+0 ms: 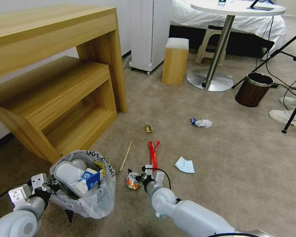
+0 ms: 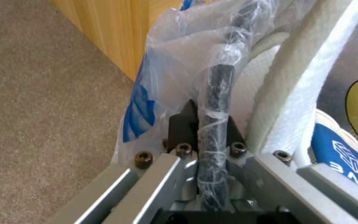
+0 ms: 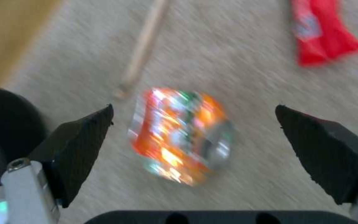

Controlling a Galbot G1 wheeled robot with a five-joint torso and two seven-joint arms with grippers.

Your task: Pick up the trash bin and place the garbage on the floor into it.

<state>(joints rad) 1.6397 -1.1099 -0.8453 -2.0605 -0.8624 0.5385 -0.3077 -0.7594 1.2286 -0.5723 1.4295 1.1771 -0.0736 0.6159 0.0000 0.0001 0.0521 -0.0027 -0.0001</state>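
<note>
The trash bin [image 1: 88,197], lined with a crinkled clear bag, stands on the beige floor [image 1: 220,184] at the near left. It holds white slippers [image 1: 67,173] and a blue-white carton [image 1: 88,179]. My left gripper [image 1: 46,192] is shut on its rim [image 2: 216,93], which is wrapped in plastic. An orange snack packet [image 1: 134,180] lies on the carpet, and my right gripper [image 1: 142,180] hovers open just over it, with the packet [image 3: 181,133] showing between the black fingers [image 3: 84,146]. A wooden stick [image 1: 125,157] and a red wrapper [image 1: 153,154] lie just beyond.
A wooden desk [image 1: 56,82] stands close on the left. Farther out lie a light blue paper piece [image 1: 185,165], a white tissue [image 1: 203,123] and a small packet [image 1: 149,127]. A brown bin [image 1: 253,89], a round table's base [image 1: 209,80] and tripod legs [image 1: 294,112] are at the right.
</note>
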